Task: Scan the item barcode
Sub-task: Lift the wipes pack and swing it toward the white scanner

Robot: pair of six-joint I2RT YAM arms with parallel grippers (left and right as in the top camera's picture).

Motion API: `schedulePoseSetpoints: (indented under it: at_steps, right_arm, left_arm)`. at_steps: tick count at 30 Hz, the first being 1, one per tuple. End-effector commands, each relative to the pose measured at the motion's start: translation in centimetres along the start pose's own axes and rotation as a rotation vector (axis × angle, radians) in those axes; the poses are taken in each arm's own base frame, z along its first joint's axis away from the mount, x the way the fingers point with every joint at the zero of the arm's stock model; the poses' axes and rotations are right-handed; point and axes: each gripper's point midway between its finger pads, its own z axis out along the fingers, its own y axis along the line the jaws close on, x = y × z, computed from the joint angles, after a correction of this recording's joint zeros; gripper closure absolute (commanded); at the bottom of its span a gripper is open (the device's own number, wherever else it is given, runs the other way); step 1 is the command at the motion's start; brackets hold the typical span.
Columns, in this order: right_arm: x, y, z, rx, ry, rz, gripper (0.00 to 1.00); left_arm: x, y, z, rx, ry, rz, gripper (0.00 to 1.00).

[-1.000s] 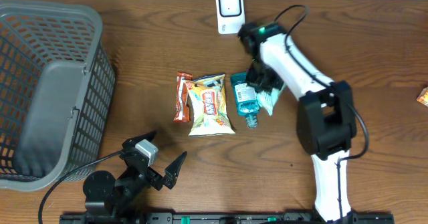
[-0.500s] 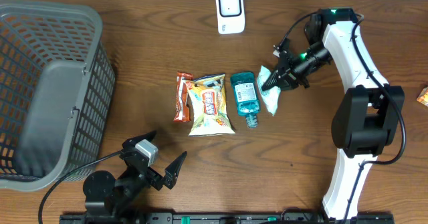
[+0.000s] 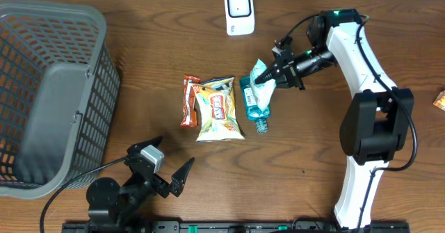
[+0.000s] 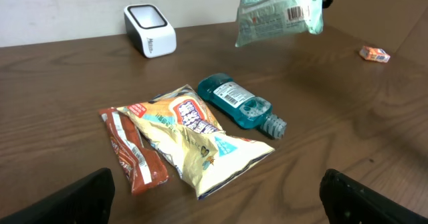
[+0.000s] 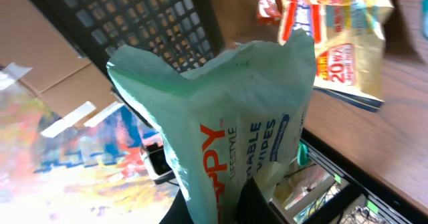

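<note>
Wipes [image 3: 263, 87]: off the table, in front of scanner [image 3: 238, 10], slightly to its right.
Right gripper [image 3: 272, 76]: clamped on one end of wipes.
Left gripper [image 3: 169, 165]: wide, empty, well in front of scanner.
Change: wipes swung closer to scanner than half a second ago; likely mid-carry, scan not yet done.
Long axis: near level, free end dipping slightly.
Barcode [image 4: 294, 13]: faces away from scanner; probably needs turning.

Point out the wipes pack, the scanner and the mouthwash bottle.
wipes pack [image 4: 277, 17]: left wrist view, middle of its printed face.
scanner [image 3: 239, 21]: overhead view, its white body.
mouthwash bottle [image 4: 249, 110]: left wrist view, its blue body.
</note>
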Motion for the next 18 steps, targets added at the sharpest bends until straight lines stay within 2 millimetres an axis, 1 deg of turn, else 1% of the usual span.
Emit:
schedulePoseSetpoints:
  at_steps: [1,4,6,11,14,18]
  right_arm:
    - [1.3,1.9,0.4,-0.063,0.007,-0.104,0.99]
    - [2.3,1.5,1.5,-0.057,0.036,-0.227,0.99]
    - [3.1,0.7,2.6,-0.054,0.069,-0.256,0.99]
    - [5.4,-2.0,5.3,-0.118,0.148,-0.225,0.99]
    - [6.2,-3.4,6.2,-0.179,0.159,-0.199,0.99]
    - [7.2,-4.9,6.9,-0.239,0.157,-0.141,0.99]
  left_arm:
    - [0.0,-0.1,0.0,0.002,-0.002,0.020,0.02]
    - [0.0,-0.1,0.0,0.002,-0.002,0.020,0.02]
    - [0.0,-0.1,0.0,0.002,-0.002,0.020,0.02]
    - [0.0,-0.1,0.0,0.002,-0.002,0.019,0.02]
    - [0.0,-0.1,0.0,0.002,-0.002,0.020,0.02]
    - [0.0,-0.1,0.0,0.002,-0.002,0.020,0.02]
